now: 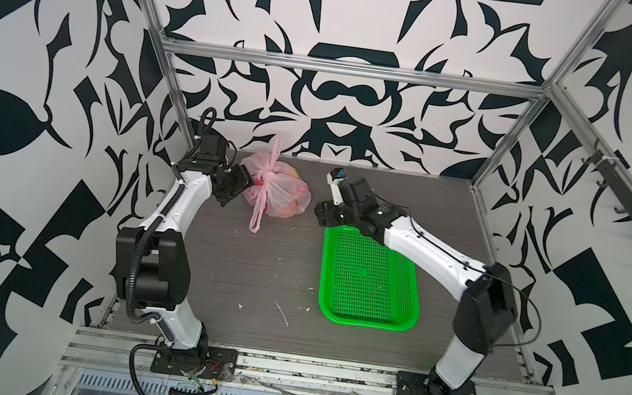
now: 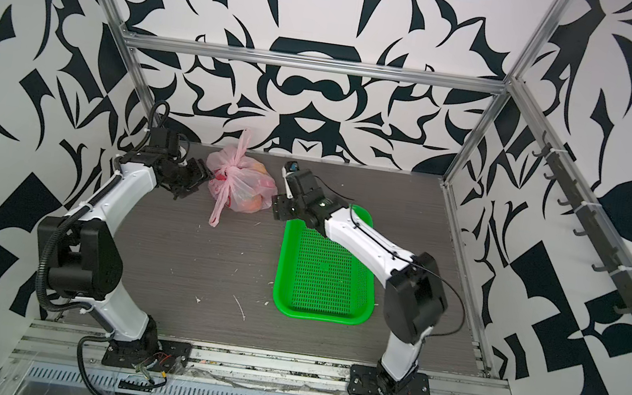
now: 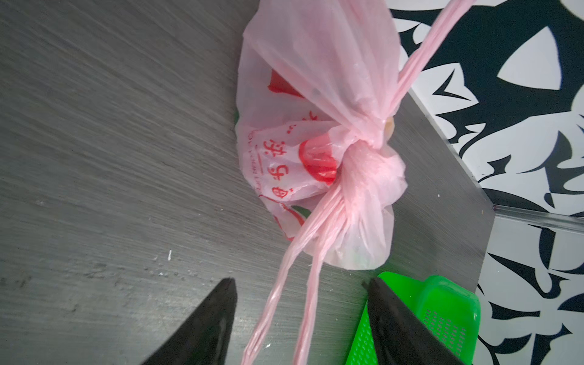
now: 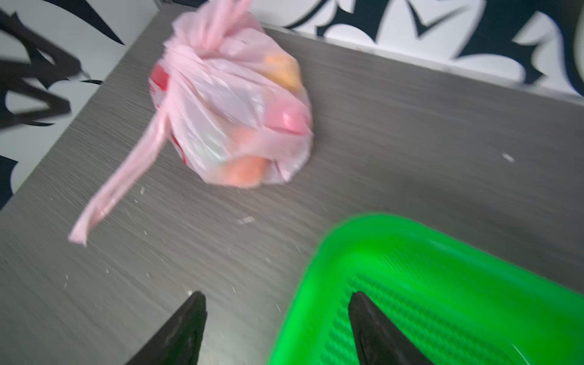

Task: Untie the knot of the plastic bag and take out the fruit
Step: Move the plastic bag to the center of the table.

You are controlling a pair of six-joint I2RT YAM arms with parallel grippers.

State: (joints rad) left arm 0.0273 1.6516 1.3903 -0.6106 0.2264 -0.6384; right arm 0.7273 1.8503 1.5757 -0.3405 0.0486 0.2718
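The knot [image 3: 363,164] sits on the bag [image 1: 282,198], fruit [image 4: 245,172] inside, near the desk's [image 1: 253,273] back edge; open desk lies in front. The basket [image 1: 369,281] is near. The left hand [image 3: 300,281] gapes astride a handle loop, ungripped. The right hand [image 4: 277,294] is spread and empty above the basket rim.

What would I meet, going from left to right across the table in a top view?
left claw → plastic bag → right claw → green basket
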